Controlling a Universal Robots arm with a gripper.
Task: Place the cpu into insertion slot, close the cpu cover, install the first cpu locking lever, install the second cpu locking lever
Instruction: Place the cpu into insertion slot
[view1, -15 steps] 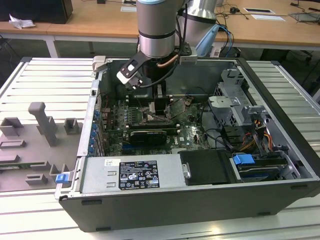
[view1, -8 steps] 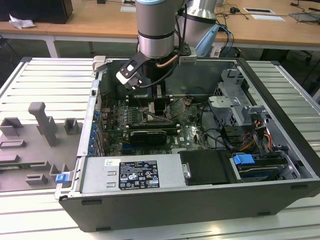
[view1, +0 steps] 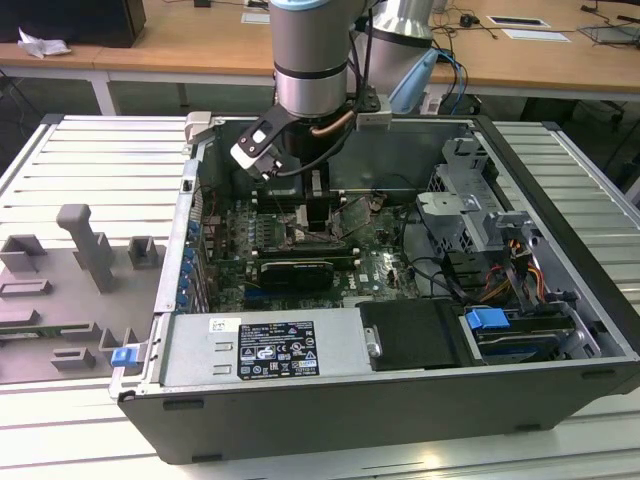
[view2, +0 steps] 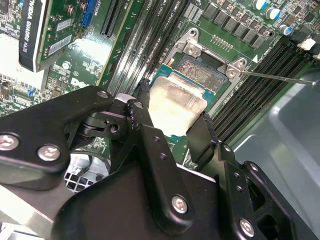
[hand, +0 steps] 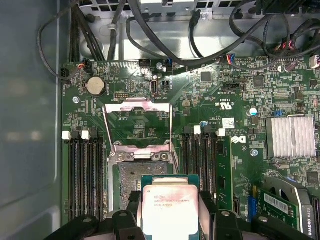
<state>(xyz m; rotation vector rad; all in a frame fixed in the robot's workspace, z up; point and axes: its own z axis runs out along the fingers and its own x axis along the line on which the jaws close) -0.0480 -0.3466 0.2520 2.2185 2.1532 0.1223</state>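
**Cpu clamped over the open slot, not yet seated**

Cpu (hand: 170, 206) is gripped by two opposite edges between the fingers of the gripper (view2: 172, 107), which are closed firmly on it. It is held low over the green board and overlaps one edge of the slot (hand: 131, 176). At the upper middle of the exterior view, the arm (view1: 310, 60) is seen reaching down into the case (view1: 560, 260).

Placing is judged to be the step in hand. The cover (hand: 137, 102) is stood up open beyond the slot and a lever (view2: 280, 77) is swung clear, so closing and locking are not yet begun.

Seating is judged to call for three things:
- The chip must be centred over the dark middle of the slot.
- Its edges must be squared with the metal rim and its face kept level.
- It must be lowered without any sideways slide, since the contacts beneath could be damaged.

Much is masked or unclear:
- Part of the slot is covered by the chip and the fingers.
- The gap between chip and slot cannot be judged.
- The contacts are hard to make out.
- No corner mark for orientation can be read on the chip or the rim.
- It cannot be told which of the two levers is the one seen.
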